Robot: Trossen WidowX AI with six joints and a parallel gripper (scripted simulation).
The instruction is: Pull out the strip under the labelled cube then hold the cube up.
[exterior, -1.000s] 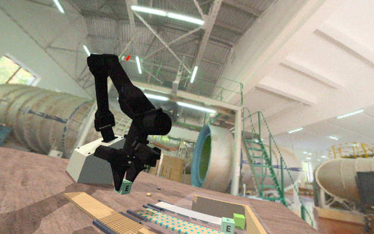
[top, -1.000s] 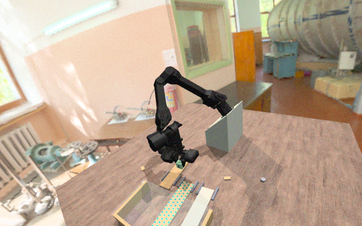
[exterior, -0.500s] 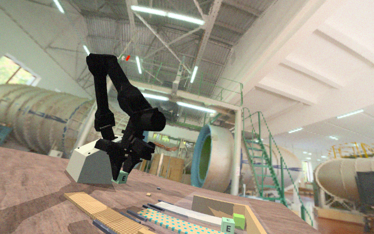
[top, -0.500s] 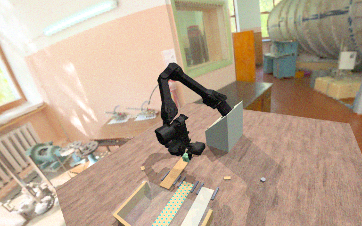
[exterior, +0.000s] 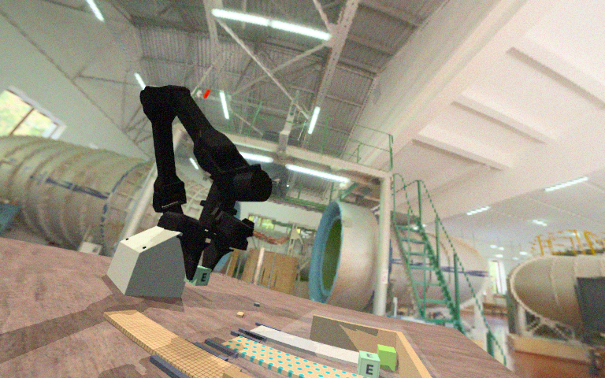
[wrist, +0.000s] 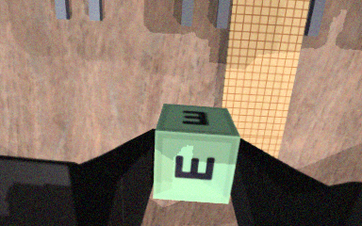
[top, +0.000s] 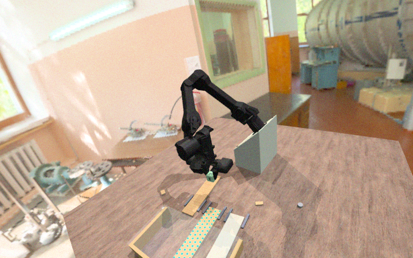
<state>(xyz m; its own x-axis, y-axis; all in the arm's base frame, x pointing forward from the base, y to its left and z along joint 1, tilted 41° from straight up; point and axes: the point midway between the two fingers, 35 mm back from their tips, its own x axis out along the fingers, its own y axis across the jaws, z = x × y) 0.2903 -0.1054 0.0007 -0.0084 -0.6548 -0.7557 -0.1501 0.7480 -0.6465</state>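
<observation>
My gripper [top: 210, 176] [exterior: 199, 274] [wrist: 192, 140] is shut on a mint-green cube [exterior: 203, 276] [wrist: 195, 167] marked E and holds it above the table. A grid-patterned strip [top: 199, 197] [exterior: 156, 336] [wrist: 266, 61] lies between dark rails, reaching out toward the arm base. A teal-dotted strip [top: 198, 233] [exterior: 276, 358] and a white strip [top: 226, 233] [exterior: 307, 345] run under the clear-topped wooden-walled box. Another mint cube [exterior: 369, 366] marked E stands at the white strip's far end in the exterior view; what it rests on is unclear.
A plain bright-green cube [exterior: 387, 356] stands beside the box wall [top: 149, 228] [exterior: 347, 331]. Dark rails [top: 244, 221] [wrist: 187, 11] flank the strips. Small wooden blocks [top: 258, 203] [exterior: 240, 314] and a grey disc [top: 299, 205] lie on the table. The pale arm pedestal [top: 268, 149] [exterior: 154, 272] stands behind.
</observation>
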